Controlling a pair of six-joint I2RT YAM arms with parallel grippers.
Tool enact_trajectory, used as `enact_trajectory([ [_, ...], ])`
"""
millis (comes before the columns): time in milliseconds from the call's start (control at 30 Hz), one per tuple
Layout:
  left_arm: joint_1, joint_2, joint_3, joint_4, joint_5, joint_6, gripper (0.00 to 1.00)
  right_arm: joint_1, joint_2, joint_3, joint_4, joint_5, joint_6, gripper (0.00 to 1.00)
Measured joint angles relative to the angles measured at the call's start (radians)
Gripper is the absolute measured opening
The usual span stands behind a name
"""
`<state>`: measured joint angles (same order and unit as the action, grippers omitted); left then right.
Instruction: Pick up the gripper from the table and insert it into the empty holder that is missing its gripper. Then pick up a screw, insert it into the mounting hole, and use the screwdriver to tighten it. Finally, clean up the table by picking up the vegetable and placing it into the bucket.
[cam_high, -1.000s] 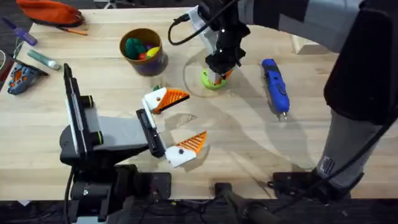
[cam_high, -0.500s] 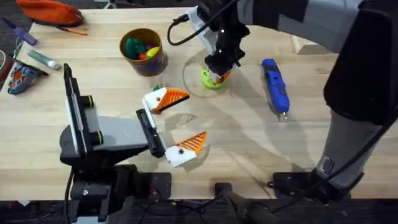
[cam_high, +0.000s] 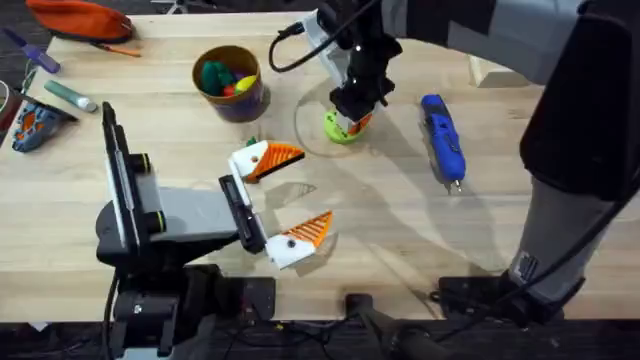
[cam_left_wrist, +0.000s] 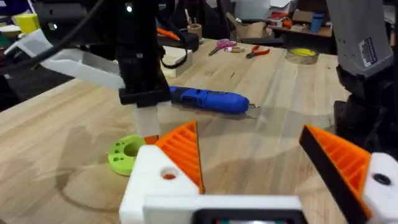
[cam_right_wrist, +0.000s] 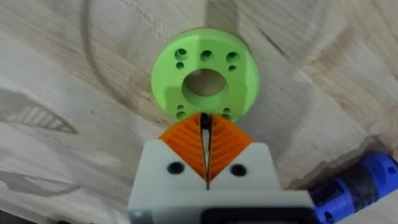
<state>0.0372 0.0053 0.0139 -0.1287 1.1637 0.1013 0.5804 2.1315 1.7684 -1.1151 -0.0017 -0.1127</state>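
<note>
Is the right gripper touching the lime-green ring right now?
Cannot tell. In the right wrist view the right gripper, fingers shut, overlaps the ring's near edge, but contact or a height gap isn't plain.

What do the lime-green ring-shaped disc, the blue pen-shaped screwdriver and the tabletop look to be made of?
The lime-green ring-shaped disc looks like matte plastic, possibly 3D-printed: uniform colour, crisp small holes around its centre hole. The blue pen-shaped screwdriver seems to be smooth, slightly glossy plastic with a thin metal tip. The light tabletop looks like finished wood, showing plank seams and grain.
</note>
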Motion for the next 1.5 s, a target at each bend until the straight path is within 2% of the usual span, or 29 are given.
enact_trajectory([
  [267, 0.000, 0.000, 0.000, 0.000, 0.000, 0.000, 0.985, 0.000, 0.000, 0.115, -0.071, -0.003, 0.000, 0.008],
  [300, 0.000, 0.000, 0.000, 0.000, 0.000, 0.000, 0.985, 0.000, 0.000, 0.160, -0.091, 0.002, 0.000, 0.008],
  [600, 0.000, 0.000, 0.000, 0.000, 0.000, 0.000, 0.985, 0.000, 0.000, 0.291, -0.213, 0.065, -0.015, 0.007],
  [933, 0.000, 0.000, 0.000, 0.000, 0.000, 0.000, 0.985, 0.008, 0.000, 0.530, -0.377, 0.071, -0.063, 0.007],
  [1067, 0.000, 0.000, 0.000, 0.000, 0.000, 0.000, 0.985, 0.056, 0.000, 0.645, -0.429, 0.077, -0.122, 0.007],
  [1167, 0.000, 0.000, 0.000, 0.000, 0.000, 0.000, 0.985, 0.086, 0.000, 0.689, -0.448, 0.077, -0.148, 0.007],
  [1500, 0.000, 0.000, 0.000, 0.000, 0.000, 0.000, 0.985, 0.186, 0.000, 0.750, -0.495, 0.084, -0.205, 0.007],
])
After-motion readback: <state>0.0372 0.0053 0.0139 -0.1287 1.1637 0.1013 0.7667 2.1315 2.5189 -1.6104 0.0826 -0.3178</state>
